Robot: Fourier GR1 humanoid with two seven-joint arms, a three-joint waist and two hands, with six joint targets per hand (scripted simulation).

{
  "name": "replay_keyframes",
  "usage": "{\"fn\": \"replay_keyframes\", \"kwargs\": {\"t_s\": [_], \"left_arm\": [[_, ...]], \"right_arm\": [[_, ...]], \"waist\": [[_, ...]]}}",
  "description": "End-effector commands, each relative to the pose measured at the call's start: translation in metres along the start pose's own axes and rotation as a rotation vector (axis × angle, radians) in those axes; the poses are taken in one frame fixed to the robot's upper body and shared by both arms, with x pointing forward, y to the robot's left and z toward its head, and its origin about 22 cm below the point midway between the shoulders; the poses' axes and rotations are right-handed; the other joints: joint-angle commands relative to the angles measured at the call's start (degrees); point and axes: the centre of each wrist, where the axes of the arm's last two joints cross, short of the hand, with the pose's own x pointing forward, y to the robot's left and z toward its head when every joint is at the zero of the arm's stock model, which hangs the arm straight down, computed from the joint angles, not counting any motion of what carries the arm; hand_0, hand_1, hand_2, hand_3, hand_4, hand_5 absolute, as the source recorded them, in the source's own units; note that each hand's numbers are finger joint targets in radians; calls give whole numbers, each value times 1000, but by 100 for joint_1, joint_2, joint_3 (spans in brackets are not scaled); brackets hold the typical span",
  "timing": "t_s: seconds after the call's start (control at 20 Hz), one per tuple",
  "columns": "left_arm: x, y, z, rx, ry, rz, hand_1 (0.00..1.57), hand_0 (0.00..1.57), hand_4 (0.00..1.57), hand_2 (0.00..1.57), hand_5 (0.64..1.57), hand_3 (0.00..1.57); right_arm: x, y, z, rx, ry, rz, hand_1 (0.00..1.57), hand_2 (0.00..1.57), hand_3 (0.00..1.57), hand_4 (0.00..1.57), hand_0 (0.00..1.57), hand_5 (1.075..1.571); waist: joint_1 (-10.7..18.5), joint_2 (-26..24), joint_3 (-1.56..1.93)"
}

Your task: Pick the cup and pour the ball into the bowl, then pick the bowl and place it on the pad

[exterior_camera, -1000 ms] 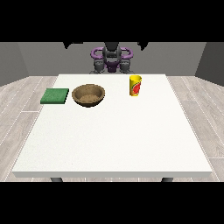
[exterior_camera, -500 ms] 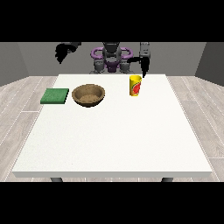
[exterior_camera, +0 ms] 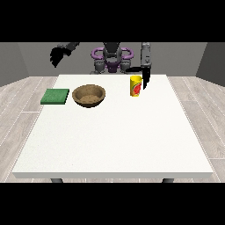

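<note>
White table (exterior_camera: 114, 140): large and square, it fills most of the front view. The robot torso (exterior_camera: 112, 57) stands behind its far edge.

Wooden bowl (exterior_camera: 88, 95): brown, upright on the table's far left part, just right of the pad. Its interior is visible and shows only the brown inner surface.

Green pad (exterior_camera: 55, 96): a flat square lying near the table's left edge, close beside the bowl but not touching it. Nothing rests on it.

Yellow cup (exterior_camera: 136, 85): upright on the table's far right part, with a red mark on its side, well apart from the bowl. Its contents cannot be seen from this angle; no ball is visible.

Hand at the view's right (exterior_camera: 146, 75): it hangs downward just beside the cup's right side, fingers straight and pointing down, holding nothing. Contact with the cup cannot be told.

Hand at the view's left (exterior_camera: 57, 55): raised off the table beyond the far left corner, above and behind the pad, holding nothing. Its fingers hang downward, seemingly relaxed.
</note>
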Motion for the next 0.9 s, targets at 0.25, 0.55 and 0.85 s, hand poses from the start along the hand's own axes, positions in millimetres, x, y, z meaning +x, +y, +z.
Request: {"fn": "replay_keyframes", "kwargs": {"t_s": [0.25,0.55,0.85], "left_arm": [[-38,13,-9,18,-3,14,0,0,211,0,1435,0],[-64,-7,7,42,15,-120,919,919,1243,1316,1538,1379],[-72,0,5,155,-1,-227,1283,1283,1366,1571,1457,1571]], "right_arm": [[-9,-26,-9,-1,-26,7,0,0,0,673,0,1563],[30,-17,-29,42,-19,-4,0,0,0,662,0,1569],[43,-58,-22,76,-71,-8,0,0,164,642,0,1568]], "waist": [[-94,209,-1],[-343,243,-4],[-658,398,-2]]}}
